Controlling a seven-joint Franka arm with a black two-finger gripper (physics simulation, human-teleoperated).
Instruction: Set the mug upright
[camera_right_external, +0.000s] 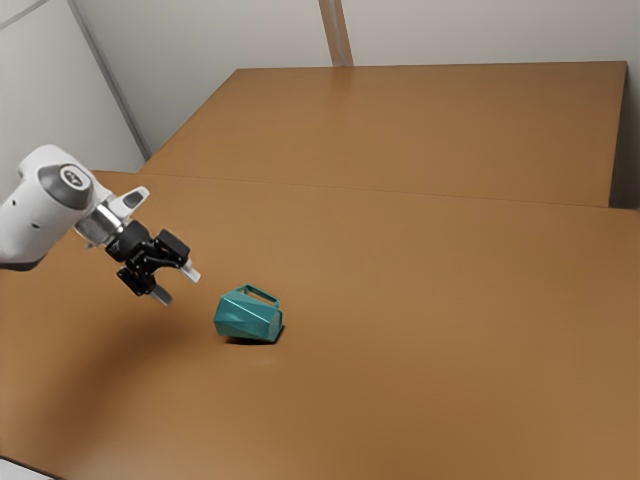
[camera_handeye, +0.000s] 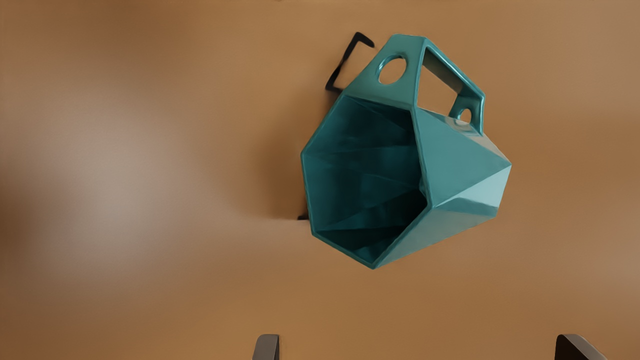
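Mug (camera_right_external: 245, 318) on its side on the tabletop (camera_right_external: 400, 390), below the parted, empty jaws and toward the exterior view's right, long axis seemingly near parallel to their spread, handle (camera_handeye: 451, 69) on the far side.

Room: probably a robotics lab or test room, though I can't be certain.
Robot arm (camera_right_external: 38, 218): white, jointed, reaching over the table (camera_right_external: 450, 350), the strongest sign of a lab.
Walls (camera_right_external: 225, 60): plain and pale, one with a brown strip (camera_right_external: 337, 35) running up it.
Tabletop: broad, smooth, brown, a matching panel (camera_right_external: 430, 130) beyond.
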